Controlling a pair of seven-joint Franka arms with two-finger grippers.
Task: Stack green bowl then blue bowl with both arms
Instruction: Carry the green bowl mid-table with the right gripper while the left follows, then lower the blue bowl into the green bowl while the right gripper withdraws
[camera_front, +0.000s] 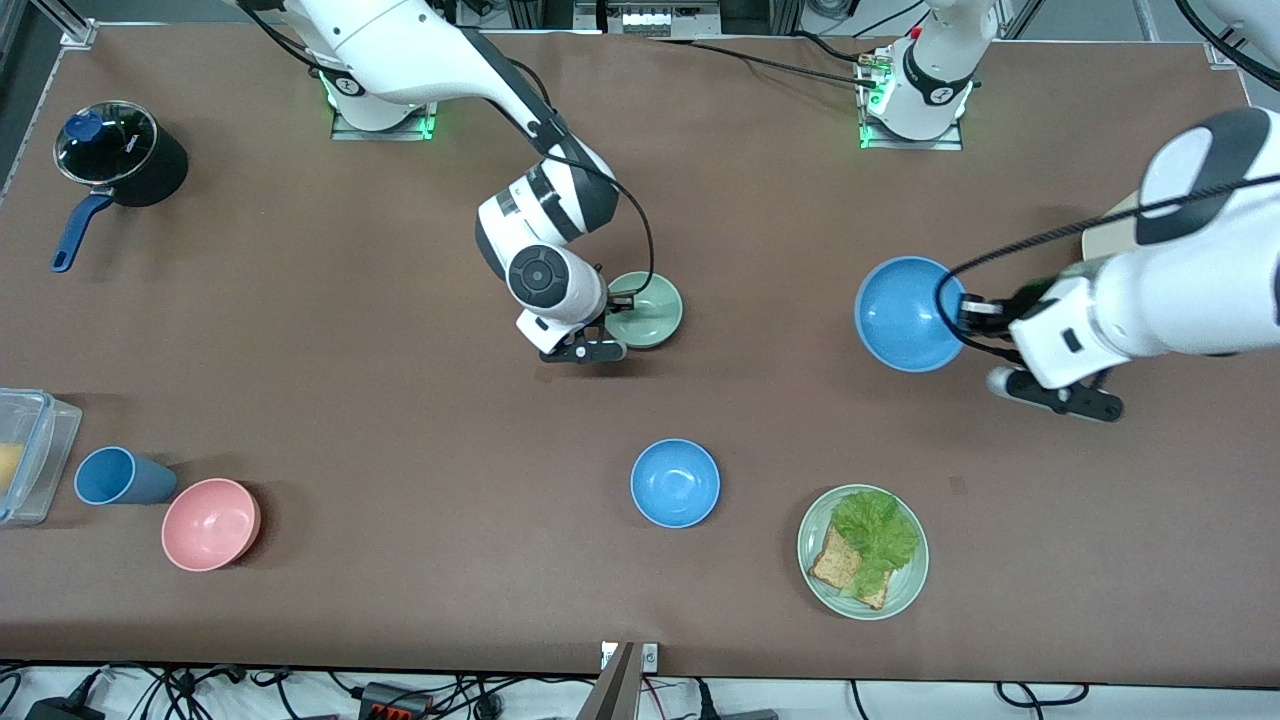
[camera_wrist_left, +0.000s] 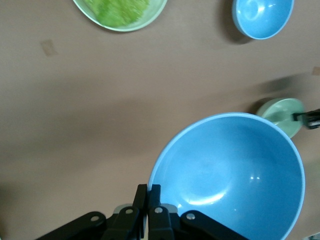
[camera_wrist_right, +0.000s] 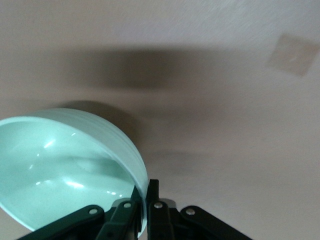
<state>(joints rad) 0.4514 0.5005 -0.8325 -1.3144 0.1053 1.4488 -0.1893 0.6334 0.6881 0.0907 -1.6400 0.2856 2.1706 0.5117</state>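
Sky-blue and glossy, a spare bowl (camera_front: 675, 482) sits untouched nearest the front camera beside the lettuce-and-toast plate (camera_front: 862, 551), while the left gripper (camera_front: 968, 316), fingers pinched shut on the rim, holds the blue bowl (camera_front: 908, 313) tilted above the table's left-arm end. Farther up, mid-table, the right gripper (camera_front: 622, 310) clamps the green bowl (camera_front: 647, 309) by its rim, low over the brown tabletop (camera_front: 400, 420); judged from here, it should be set flat and released before the blue one is levelled and lowered squarely into it.

Brown table (camera_front: 400, 400) carries pot (camera_front: 125, 155), cup (camera_front: 118, 476), pink bowl (camera_front: 210, 523), plate (camera_front: 862, 551).
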